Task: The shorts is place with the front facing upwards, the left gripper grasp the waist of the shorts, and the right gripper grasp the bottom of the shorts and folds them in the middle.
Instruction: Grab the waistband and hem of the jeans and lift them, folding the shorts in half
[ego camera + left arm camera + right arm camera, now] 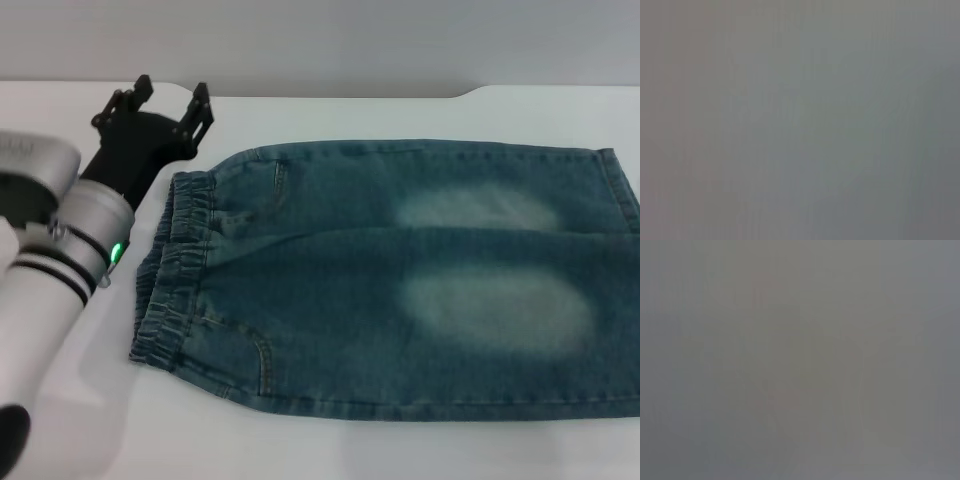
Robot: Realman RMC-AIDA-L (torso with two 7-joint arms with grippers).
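Our left gripper (170,100) sits over the white table (330,450), beyond the far corner of the waist and clear of it, its two black fingers spread with an open gap between them, holding nothing. Behind it runs the silver-white arm with black bands and a lit green ring. We can't see the right gripper in the head view, and both wrist views give only featureless grey, so its state is unknown to us. The shorts (400,290) lie flat, front up, with the waist of the shorts (172,270) toward our left arm and the bottom of the shorts (622,185) running off the right edge of the head view. We see nothing grasped yet, so we judge the fold hasn't started. Risks from here: the waistband is puckered elastic with many small gathers, so a shallow pinch could catch only the top layer or slip off. Coming down too far out would close on bare table. The denim looks heavy and fairly stiff, with thick stitched seams and pockets, so it may drag rather than drape in the fold. The hems are straight, flat and double-stitched, thin against the table, and harder to get a finger under.
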